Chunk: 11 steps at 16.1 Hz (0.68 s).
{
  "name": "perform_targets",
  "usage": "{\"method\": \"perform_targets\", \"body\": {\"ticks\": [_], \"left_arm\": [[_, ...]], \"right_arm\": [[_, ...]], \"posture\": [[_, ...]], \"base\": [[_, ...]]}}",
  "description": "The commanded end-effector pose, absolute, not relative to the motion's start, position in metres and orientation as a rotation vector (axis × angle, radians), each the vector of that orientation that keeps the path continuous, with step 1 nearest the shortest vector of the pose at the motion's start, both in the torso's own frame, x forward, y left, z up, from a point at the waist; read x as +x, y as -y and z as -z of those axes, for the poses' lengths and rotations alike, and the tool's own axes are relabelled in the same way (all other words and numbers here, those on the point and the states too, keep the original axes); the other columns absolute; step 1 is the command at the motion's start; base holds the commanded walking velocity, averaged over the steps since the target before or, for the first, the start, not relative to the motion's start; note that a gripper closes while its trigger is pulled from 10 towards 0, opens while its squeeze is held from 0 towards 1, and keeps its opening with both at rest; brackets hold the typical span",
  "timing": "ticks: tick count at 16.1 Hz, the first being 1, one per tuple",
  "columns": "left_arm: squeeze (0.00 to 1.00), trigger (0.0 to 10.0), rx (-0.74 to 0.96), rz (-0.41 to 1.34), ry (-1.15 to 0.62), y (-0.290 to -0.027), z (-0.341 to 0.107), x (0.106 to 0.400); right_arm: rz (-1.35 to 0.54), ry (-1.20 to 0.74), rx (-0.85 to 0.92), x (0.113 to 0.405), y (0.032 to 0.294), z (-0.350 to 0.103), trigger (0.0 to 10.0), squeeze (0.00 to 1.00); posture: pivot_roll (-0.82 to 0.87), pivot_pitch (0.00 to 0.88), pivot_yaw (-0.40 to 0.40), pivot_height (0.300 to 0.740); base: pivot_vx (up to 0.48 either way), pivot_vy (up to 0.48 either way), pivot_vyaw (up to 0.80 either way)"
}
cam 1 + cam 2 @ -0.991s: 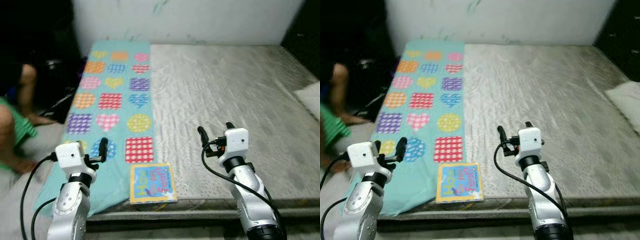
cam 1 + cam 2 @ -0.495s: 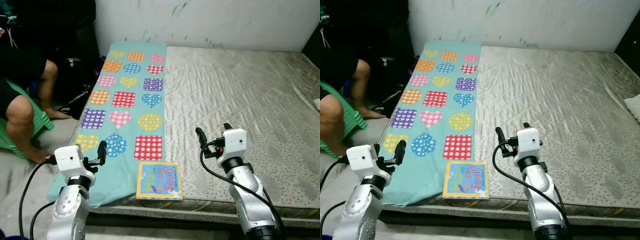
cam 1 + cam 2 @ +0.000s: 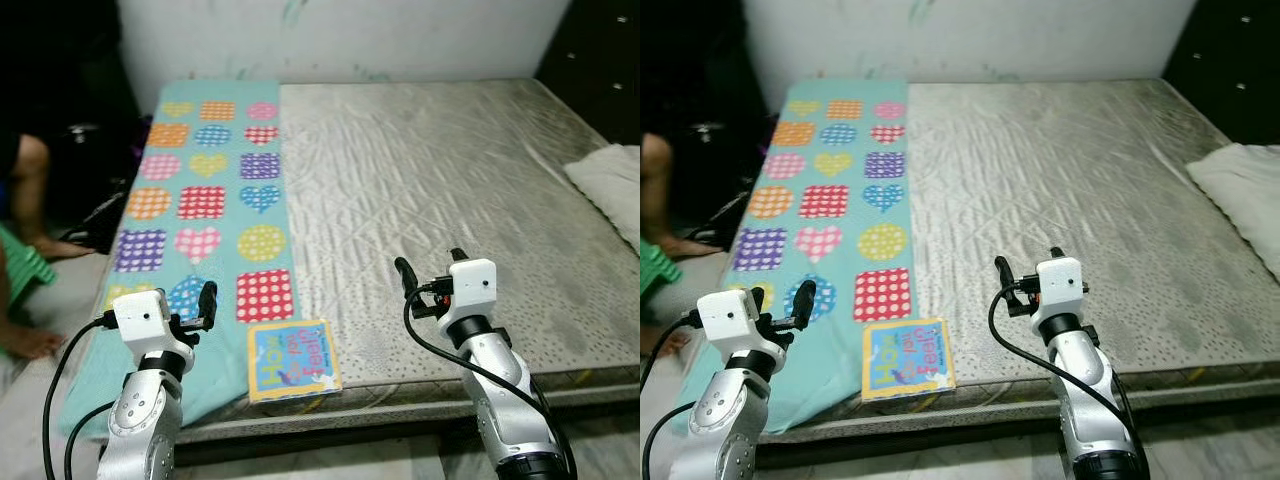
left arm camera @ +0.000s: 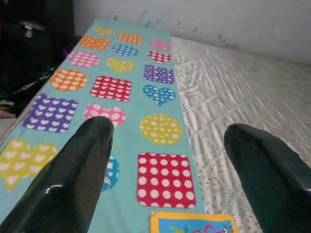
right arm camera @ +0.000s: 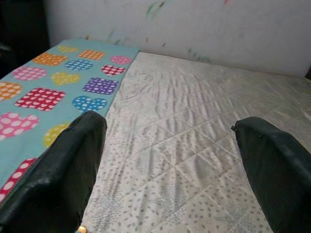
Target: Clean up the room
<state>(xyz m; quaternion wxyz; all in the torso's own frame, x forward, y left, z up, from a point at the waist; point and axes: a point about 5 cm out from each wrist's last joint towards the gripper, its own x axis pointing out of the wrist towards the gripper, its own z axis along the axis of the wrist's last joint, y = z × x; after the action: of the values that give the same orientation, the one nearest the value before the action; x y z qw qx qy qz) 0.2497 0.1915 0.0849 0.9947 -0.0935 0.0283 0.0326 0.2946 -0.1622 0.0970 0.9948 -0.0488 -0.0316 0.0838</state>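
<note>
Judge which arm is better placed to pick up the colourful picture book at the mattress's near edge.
Probably left. The yellow-bordered picture book lies between the grippers, nearer the open left gripper over the teal patterned blanket. The open right gripper hovers over the bare grey mattress.

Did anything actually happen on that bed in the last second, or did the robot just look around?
Only the head camera and both grippers shifted. Nothing was taken hold of or let go. The children's book lies as before at the mattress edge beside the patterned blanket; the left pincer and right pincer stay raised and open.
</note>
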Motion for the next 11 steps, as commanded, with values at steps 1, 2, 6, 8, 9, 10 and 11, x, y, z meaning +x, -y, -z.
{"method": "perform_targets", "body": {"ticks": [1,2,6,8,9,10,11], "left_arm": [[0.00,10.0,-0.192,-0.076,-0.060,-0.1918,-0.0859,0.2493],[0.00,10.0,-0.191,-0.101,-0.071,-0.1932,-0.0846,0.2496],[0.00,10.0,-0.210,-0.089,-0.076,-0.1924,-0.0837,0.2498],[0.00,10.0,-0.214,-0.082,-0.078,-0.1918,-0.0838,0.2503],[0.00,10.0,-0.212,-0.083,-0.078,-0.1916,-0.0840,0.2503],[0.00,10.0,-0.209,-0.081,-0.078,-0.1915,-0.0843,0.2504],[0.00,10.0,-0.210,-0.084,-0.076,-0.1918,-0.0844,0.2505]], "right_arm": [[-0.170,0.077,-0.095,0.2943,0.1627,-0.1014,10.0,0.00],[-0.169,0.076,-0.095,0.2940,0.1630,-0.1014,10.0,0.00],[-0.167,0.072,-0.095,0.2937,0.1637,-0.1006,10.0,0.00],[-0.168,0.073,-0.096,0.2936,0.1639,-0.1009,10.0,0.00],[-0.167,0.073,-0.096,0.2933,0.1641,-0.1010,10.0,0.00],[-0.166,0.073,-0.095,0.2930,0.1642,-0.1009,10.0,0.00],[-0.167,0.072,-0.096,0.2929,0.1641,-0.1007,10.0,0.00]], "posture": [[-0.11,0.090,0.000,0.740],[-0.11,0.090,0.001,0.740],[-0.11,0.091,-0.001,0.740],[-0.12,0.091,0.000,0.740],[-0.12,0.091,0.000,0.740],[-0.12,0.090,0.001,0.740],[-0.12,0.090,0.002,0.740]], "base": [[0.000,0.000,0.00],[0.000,0.000,0.00],[0.000,0.240,-0.36],[0.000,0.480,-0.80],[0.000,0.480,-0.70],[0.000,0.480,-0.48],[0.000,0.304,0.00]]}}
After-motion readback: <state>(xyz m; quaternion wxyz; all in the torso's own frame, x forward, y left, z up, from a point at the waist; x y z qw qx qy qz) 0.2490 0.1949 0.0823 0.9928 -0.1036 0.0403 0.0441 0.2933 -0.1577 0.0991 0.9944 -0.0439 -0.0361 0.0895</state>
